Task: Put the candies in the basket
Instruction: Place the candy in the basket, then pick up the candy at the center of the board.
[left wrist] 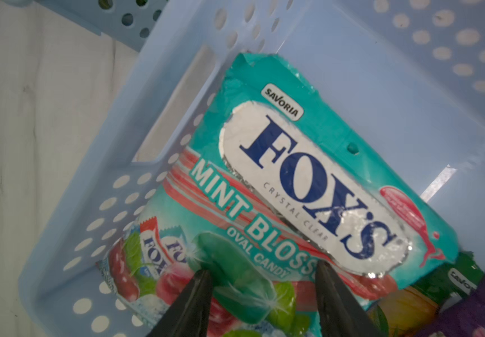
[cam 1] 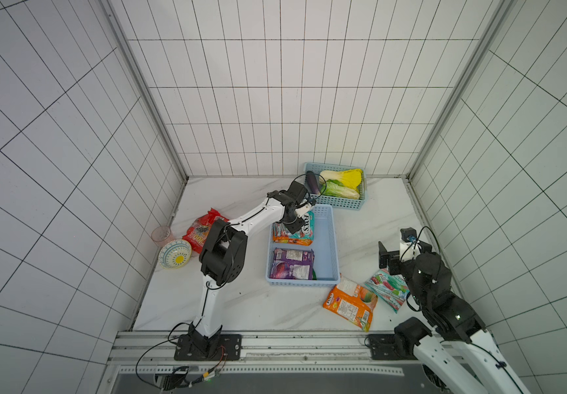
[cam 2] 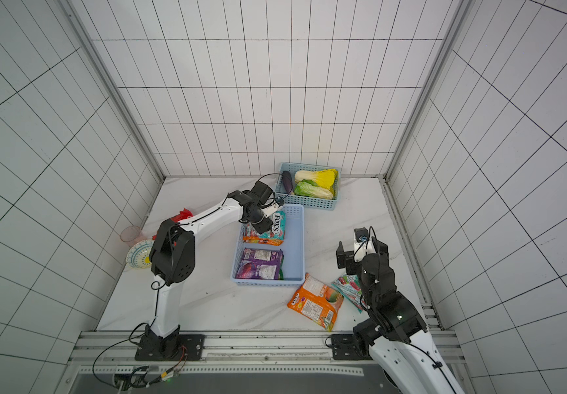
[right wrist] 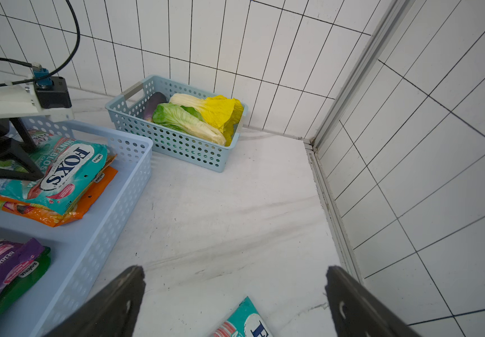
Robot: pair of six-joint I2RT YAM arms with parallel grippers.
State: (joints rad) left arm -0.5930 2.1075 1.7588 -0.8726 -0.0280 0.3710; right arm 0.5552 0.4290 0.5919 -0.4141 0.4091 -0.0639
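Step in hand: laying the teal mint bag (cam 1: 304,225) into the basket (cam 1: 326,245); to my eye the letting-go is about done, for the bag lies flat.
Left pincer (left wrist: 263,271): hanging low over the middle of that bag at the basket's far left corner; jaws parted, nothing pinched between them; whether the tips touch the wrapper I cannot tell.
Right pincer (right wrist: 234,271): spread wide and empty; held above the table (cam 1: 241,307) at the right.
In the basket: the teal mint bag on top of a lower orange bag (cam 1: 292,240) at the far end; a purple bag (cam 1: 292,264) at the near end with a green bag (right wrist: 31,274) under it; the right half bare.
Outside it: a loose orange bag (cam 1: 350,302) just beside the basket's near right corner; a loose teal bag (cam 1: 388,285) to its right, partly under the right arm; a red bag (cam 1: 203,228) far left, behind the left arm.
Not wanted: the smaller basket (cam 1: 340,203) of cabbages (cam 1: 340,184) and an aubergine (cam 1: 311,182); the bowl (cam 1: 174,254) and cup (cam 1: 162,234) at the left.
Next move: I would lift the left pincer straight up clear of the rim, then send it for the red bag; the right pincer must drop and pinch an edge of the loose teal bag, which lies flat and glossy and may slip.
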